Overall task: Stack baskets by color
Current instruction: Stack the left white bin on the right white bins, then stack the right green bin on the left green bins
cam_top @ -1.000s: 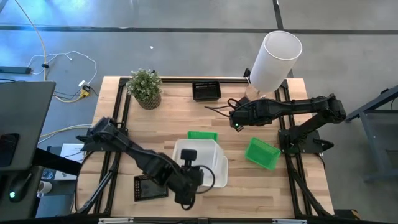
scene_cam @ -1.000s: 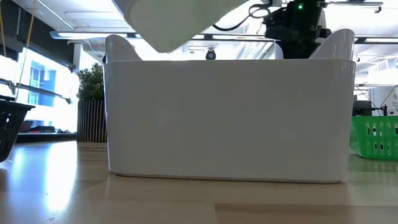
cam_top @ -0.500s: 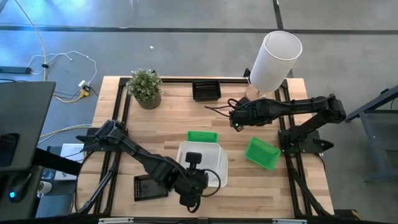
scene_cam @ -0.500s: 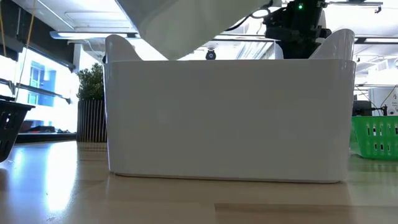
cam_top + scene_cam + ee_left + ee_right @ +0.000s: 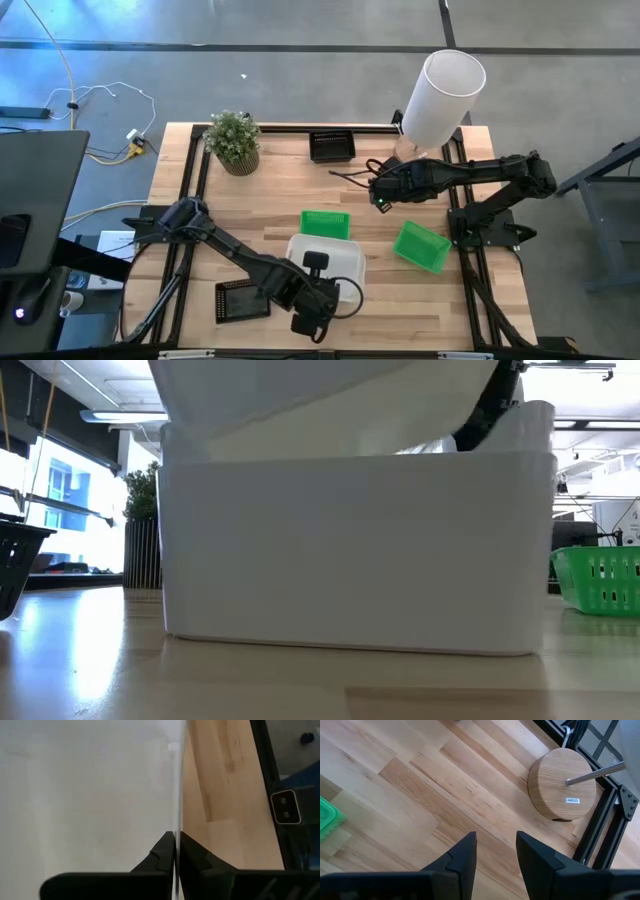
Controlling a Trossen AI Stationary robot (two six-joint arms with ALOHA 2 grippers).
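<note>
A white basket [image 5: 350, 550] stands on the table near the front edge. A second white basket [image 5: 310, 400] hangs tilted over it, its lower part sunk into the first. My left gripper [image 5: 325, 285] is shut on that upper basket's wall. Two green baskets [image 5: 325, 223] [image 5: 421, 246] lie behind and to the right. One black basket [image 5: 332, 146] sits at the far edge, another [image 5: 242, 300] at the near left. My right gripper [image 5: 380, 197] hovers open over bare wood, holding nothing. My left gripper pinches the upper white basket's thin side wall [image 5: 175, 822] at its rim, one finger inside the basket and one outside. The fingers slant down from the near side and lie along the wall's plane. The basket is tilted, partly inside the lower white basket.
A potted plant [image 5: 233, 140] stands at the far left and a tall white lamp [image 5: 445, 95] at the far right, its round wooden base [image 5: 562, 790] close to my right gripper [image 5: 495, 851]. Bare wood lies between the baskets.
My left gripper has gone down and a little toward the table's near edge with the white basket. That basket has sunk from above the lower white basket into its opening. The lower basket has slid slightly to the left, and the upper basket's move has uncovered more of the green basket behind them.
</note>
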